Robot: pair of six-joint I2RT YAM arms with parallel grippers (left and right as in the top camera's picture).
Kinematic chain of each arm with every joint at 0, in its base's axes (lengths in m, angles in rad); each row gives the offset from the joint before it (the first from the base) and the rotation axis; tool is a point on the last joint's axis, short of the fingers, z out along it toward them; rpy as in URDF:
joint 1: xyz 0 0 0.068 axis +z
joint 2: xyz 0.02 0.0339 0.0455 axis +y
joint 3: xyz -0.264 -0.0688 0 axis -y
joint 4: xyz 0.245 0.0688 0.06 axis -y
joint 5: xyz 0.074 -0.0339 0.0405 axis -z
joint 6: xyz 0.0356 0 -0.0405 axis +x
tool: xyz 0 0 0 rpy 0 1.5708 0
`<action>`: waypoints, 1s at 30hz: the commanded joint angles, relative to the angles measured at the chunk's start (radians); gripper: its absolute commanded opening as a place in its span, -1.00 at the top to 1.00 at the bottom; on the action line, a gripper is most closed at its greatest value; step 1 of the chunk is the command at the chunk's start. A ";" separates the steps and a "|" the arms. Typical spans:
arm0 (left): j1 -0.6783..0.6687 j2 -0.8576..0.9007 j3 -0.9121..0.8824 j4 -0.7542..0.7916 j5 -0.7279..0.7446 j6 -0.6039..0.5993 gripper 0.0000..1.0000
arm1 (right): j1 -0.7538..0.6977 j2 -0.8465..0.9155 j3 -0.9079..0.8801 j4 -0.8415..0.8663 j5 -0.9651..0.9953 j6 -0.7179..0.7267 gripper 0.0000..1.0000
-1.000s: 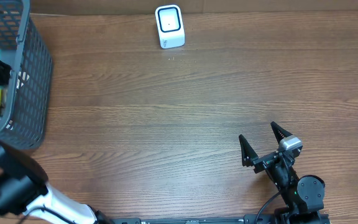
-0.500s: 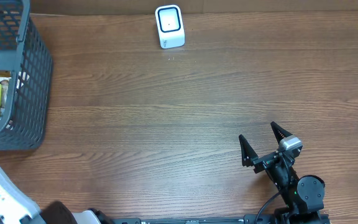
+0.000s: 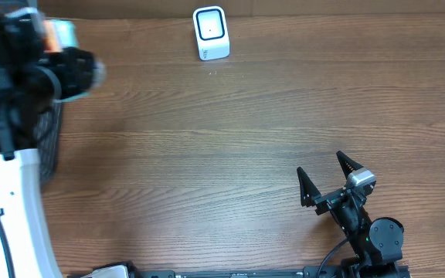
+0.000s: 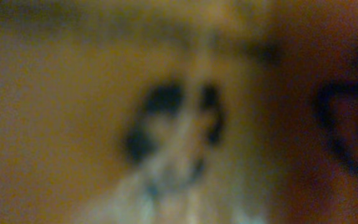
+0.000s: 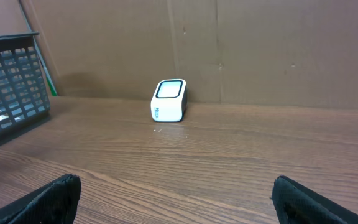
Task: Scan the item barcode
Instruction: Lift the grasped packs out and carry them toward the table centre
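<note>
- Worktop: brown wood-grain surface. A brown cardboard wall stands along its far edge.
- White box-shaped barcode scanner: upright at the far edge of the worktop, a little left of centre and close to the cardboard wall. Its pale window has a dark rim. Nothing touches it.
- Dark grey plastic mesh basket: far left of the worktop, well apart from the scanner. From overhead, the left arm covers most of it.
- Through the mesh, the right wrist view shows small red and white patches low in the basket. They are too small to identify.
- Left arm: black upper parts and a white lower link, raised over the far-left corner above the basket. It is heavily blurred.
- A pale blue and orange smear sits at the far end of that arm. I cannot tell whether it is the item to be scanned.
- Left pincer: blurred overhead, and the left wrist view is fully out of focus. It is pinching something.
- Right pincer: black fingers spread wide with nothing between them. It is low over the near right of the worktop and faces the far edge, well apart from the scanner.
- Item position: not confirmed, either in the basket or at the left arm.
</note>
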 commanded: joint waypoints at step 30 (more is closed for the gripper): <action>-0.975 0.628 -0.027 0.281 -0.239 -0.331 0.20 | 0.004 -0.010 -0.011 0.005 0.007 -0.005 -1.00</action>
